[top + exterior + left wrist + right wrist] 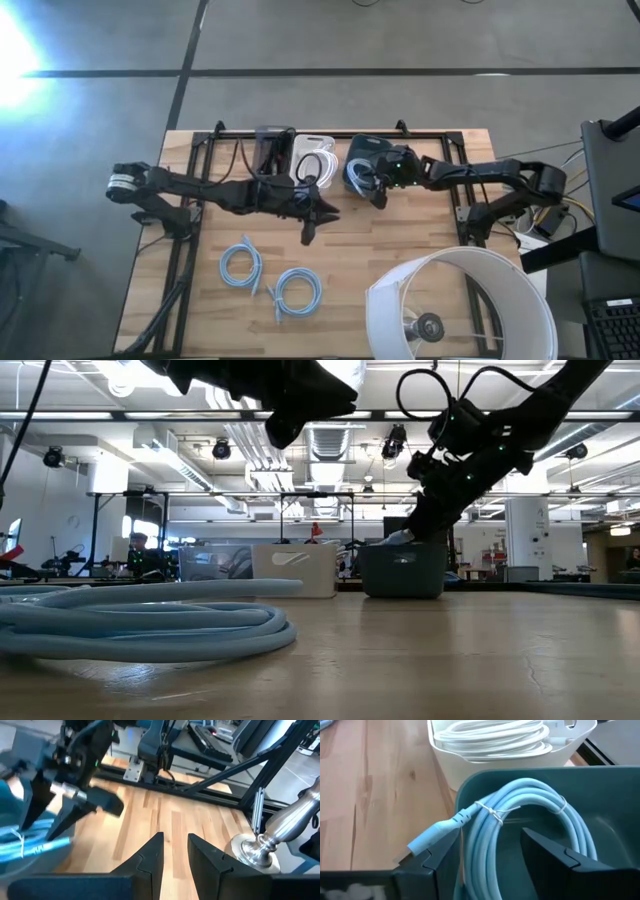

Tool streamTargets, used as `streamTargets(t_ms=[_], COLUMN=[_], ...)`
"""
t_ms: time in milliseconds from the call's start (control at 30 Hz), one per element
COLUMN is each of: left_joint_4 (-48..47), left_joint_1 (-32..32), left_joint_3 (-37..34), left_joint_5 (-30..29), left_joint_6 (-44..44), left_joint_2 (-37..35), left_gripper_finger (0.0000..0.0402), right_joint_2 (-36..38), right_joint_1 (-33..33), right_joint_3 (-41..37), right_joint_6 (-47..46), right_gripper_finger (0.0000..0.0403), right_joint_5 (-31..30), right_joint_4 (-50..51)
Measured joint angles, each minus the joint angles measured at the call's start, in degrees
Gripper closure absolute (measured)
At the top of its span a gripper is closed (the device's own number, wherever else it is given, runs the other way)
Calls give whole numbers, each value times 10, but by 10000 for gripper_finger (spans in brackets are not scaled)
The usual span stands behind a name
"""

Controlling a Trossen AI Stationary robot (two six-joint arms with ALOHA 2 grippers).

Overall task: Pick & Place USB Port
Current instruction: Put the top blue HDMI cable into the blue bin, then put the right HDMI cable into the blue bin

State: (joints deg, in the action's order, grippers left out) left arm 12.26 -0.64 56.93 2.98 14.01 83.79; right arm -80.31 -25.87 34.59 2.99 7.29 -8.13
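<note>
A light blue coiled USB cable (pixel 520 805) lies in a dark teal bin (pixel 530 775) at the table's far middle (pixel 365 143). Its plug end (pixel 427 840) sticks out over the bin's rim. My right gripper (pixel 487 845) is open just above the bin (pixel 378 192), one finger on each side of the coil's near part. My left gripper (pixel 175 836) hangs empty above the bare table middle (pixel 308 232), its fingers almost together. Two more blue coils (pixel 241 265) (pixel 297 291) lie flat on the near table. My right gripper stands open over the coil from above, slanting toward the left edge, with the coil's near part (pixel 480 865) between its fingers. I cannot tell whether either finger touches the cable. The coil rests in the bin.
A white bin (pixel 313 150) with white cables stands just left of the teal bin. A lamp with a white shade (pixel 460 305) fills the near right; its metal base (pixel 265 845) shows in the left wrist view. A black frame (pixel 200 160) borders the table's far and left sides.
</note>
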Motion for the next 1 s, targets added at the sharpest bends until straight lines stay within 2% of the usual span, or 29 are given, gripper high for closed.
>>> streamTargets(t_ms=[300,500,800,1000], left_joint_4=[-12,-18,-22,-24], left_joint_1=[-16,-67,-157,-168], left_joint_3=[-48,-92,-109,-132], left_joint_5=[5,22,14,14], left_joint_6=[11,20,26,37], left_joint_2=[0,3,12,18], left_gripper_finger=[312,312,312,312], right_joint_2=[34,67,102,104], right_joint_1=[0,1,19,38], right_joint_3=[0,0,-1,-1], right_joint_6=[8,30,2,4], right_gripper_finger=[193,193,193,193], right_joint_5=[1,1,3,3], right_joint_4=[35,37,34,35])
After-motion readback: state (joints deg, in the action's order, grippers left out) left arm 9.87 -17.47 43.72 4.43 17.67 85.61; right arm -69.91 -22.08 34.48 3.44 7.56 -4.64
